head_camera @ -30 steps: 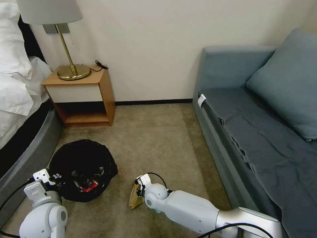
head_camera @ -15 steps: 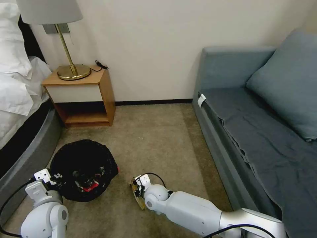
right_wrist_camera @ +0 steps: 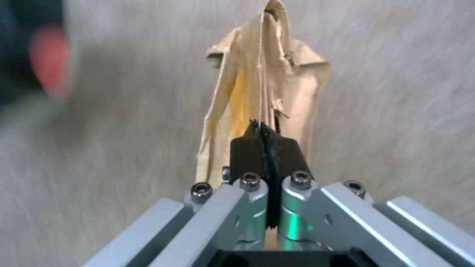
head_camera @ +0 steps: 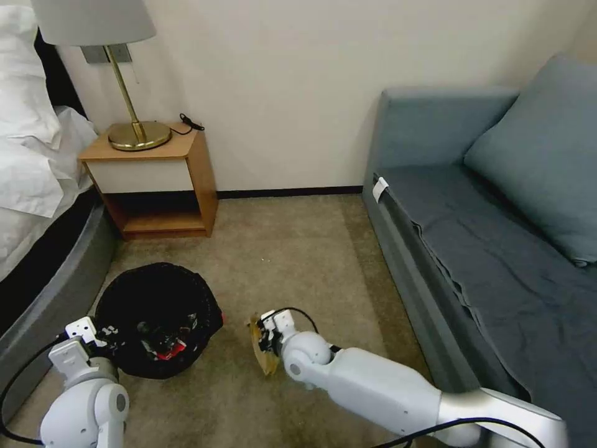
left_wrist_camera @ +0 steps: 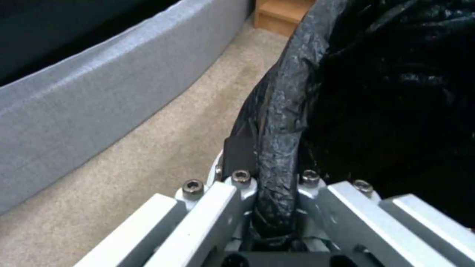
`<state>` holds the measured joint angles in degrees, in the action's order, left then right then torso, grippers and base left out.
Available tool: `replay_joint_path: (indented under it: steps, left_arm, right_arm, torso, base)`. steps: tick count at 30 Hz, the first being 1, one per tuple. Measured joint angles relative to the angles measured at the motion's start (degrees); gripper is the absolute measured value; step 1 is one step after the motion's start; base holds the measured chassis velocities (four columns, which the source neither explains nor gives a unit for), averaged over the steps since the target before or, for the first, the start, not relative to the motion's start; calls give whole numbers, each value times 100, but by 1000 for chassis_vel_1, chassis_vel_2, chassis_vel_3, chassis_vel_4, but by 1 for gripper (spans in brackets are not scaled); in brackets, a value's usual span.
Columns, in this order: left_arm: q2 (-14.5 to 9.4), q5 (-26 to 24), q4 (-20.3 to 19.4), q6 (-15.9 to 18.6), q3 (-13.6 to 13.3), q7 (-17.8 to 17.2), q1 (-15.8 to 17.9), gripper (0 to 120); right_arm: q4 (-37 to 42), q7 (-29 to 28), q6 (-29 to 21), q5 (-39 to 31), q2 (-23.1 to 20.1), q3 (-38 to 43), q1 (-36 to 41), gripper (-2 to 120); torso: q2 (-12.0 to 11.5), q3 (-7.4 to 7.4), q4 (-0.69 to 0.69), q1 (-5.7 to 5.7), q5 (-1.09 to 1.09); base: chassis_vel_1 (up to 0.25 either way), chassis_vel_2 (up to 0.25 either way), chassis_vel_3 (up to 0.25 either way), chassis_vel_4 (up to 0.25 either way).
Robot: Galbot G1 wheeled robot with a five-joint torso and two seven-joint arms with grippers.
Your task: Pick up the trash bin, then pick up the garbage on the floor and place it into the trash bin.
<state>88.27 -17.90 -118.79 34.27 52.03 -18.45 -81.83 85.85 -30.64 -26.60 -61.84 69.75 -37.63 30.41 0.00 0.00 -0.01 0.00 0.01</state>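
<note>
The trash bin (head_camera: 155, 292), lined with a crinkled black bag, stands on the carpet at the lower left. My left gripper (head_camera: 99, 336) is shut on its near rim; the bag-covered rim (left_wrist_camera: 279, 122) runs between the closed fingers of the left gripper (left_wrist_camera: 269, 178). Inside the bin lies a red-and-white wrapper (head_camera: 169, 351) among other litter. To the right of the bin, my right gripper (head_camera: 266, 339) is shut on a long gold-brown wrapper (head_camera: 262, 354). That wrapper (right_wrist_camera: 262, 85) hangs from the pinched black fingertips of the right gripper (right_wrist_camera: 265, 137) over the carpet.
A wooden nightstand (head_camera: 155, 180) with a brass lamp (head_camera: 138, 134) stands against the far wall. The bed (head_camera: 43, 249) borders the bin on the left. A grey-blue sofa (head_camera: 497, 261) runs along the right. Open carpet (head_camera: 292, 255) lies between them.
My right gripper has risen and shifted slightly right with the gold-brown wrapper, which now hangs upright from it. The left gripper and bin have hardly moved.
</note>
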Motion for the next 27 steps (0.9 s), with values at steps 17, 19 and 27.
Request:
replay_joint_path:
  steps: [17,19,27]
  left_arm:
    - [49,31,-9,28,-226,-18,-48,2]
    - [70,43,-26,31,-255,-18,-55,2]
    - [145,99,-74,35,-302,-22,-62,2]
  right_arm:
    - [1744,-471,-73,-1049,509,543,-823,0]
    - [1719,-504,-64,-1047,650,397,-877,0]
    - [1346,-602,125,-854,1156,-345,-888,0]
  torso:
    - [0,0,1,0,-1]
    - [0,0,1,0,-1]
    - [0,0,1,0,-2]
  base:
    - [0,0,0,0]
    - [0,0,0,0]
    - [0,0,0,0]
